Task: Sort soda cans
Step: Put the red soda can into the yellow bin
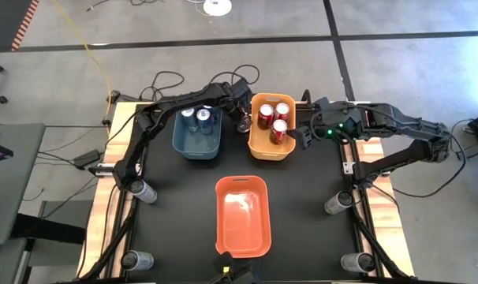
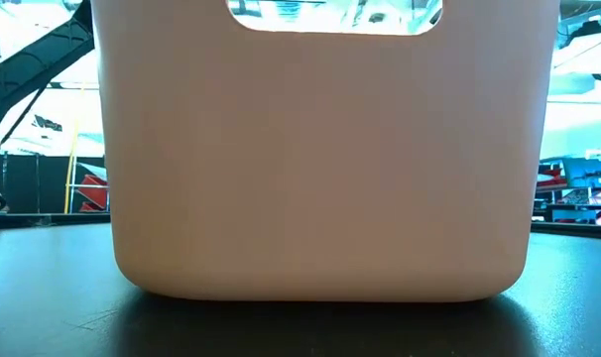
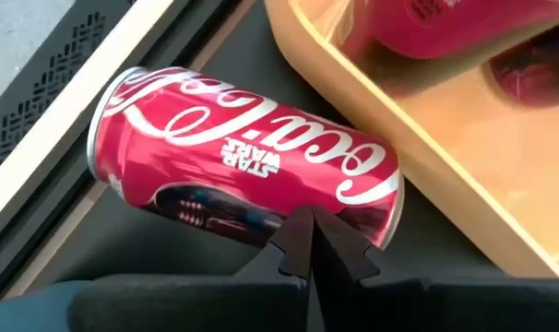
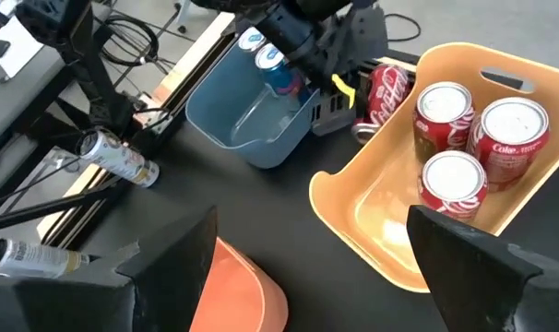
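Red aluminium cola can lies toppled beside my closed, empty left gripper, may roll; right gripper open.

The black tabletop carries three bins. A blue bin and a yellow bin sit side by side near the far edge; an orange bin sits toward the near edge, midway across. A red can lies on its side between the blue and yellow bins. Silver cans lie near the left edge and the right edge.
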`<move>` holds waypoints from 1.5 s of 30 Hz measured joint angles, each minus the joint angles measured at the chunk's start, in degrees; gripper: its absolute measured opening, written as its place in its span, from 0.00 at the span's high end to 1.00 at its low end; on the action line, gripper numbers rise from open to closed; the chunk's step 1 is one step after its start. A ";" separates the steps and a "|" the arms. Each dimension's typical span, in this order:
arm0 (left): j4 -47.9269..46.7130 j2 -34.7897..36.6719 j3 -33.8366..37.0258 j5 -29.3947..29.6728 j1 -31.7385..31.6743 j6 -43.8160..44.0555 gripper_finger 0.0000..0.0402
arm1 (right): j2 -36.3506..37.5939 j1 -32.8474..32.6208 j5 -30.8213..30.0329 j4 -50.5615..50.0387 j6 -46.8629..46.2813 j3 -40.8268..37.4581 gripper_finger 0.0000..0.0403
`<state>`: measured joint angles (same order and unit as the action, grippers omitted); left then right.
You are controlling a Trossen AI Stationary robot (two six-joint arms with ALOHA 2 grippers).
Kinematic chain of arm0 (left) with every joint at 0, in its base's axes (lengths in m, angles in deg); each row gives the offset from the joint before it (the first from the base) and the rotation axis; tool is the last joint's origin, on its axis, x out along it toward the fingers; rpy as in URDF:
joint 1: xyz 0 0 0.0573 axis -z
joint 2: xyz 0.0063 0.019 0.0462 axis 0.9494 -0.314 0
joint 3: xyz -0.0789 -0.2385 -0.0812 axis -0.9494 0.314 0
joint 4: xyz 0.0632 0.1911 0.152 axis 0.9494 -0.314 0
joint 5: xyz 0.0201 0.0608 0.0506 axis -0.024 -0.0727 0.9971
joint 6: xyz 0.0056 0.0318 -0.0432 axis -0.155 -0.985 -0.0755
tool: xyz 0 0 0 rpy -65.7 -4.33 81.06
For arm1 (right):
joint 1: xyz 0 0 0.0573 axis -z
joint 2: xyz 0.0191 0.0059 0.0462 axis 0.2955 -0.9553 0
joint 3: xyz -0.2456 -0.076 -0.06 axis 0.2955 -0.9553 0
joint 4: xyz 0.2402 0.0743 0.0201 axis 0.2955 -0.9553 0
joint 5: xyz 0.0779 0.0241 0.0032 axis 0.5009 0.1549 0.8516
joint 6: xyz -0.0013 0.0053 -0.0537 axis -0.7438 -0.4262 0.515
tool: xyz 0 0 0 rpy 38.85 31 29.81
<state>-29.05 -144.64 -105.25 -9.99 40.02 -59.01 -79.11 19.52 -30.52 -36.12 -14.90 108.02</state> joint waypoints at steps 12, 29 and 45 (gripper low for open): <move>-1.68 -0.07 0.01 -0.92 1.52 -1.14 1.00 | 0.00 -1.76 -2.78 -1.15 -1.03 0.00 0.08; -10.81 1.44 0.27 -15.55 11.26 -3.58 1.00 | 0.00 -0.44 -2.98 -1.13 -0.41 0.00 0.08; -4.45 7.07 0.34 -1.16 3.25 -11.32 1.00 | -0.01 1.31 -2.95 -0.81 0.10 0.00 0.08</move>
<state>-33.50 -137.57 -104.91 -11.15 43.27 -70.33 -79.12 20.83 -33.47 -36.93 -14.80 108.02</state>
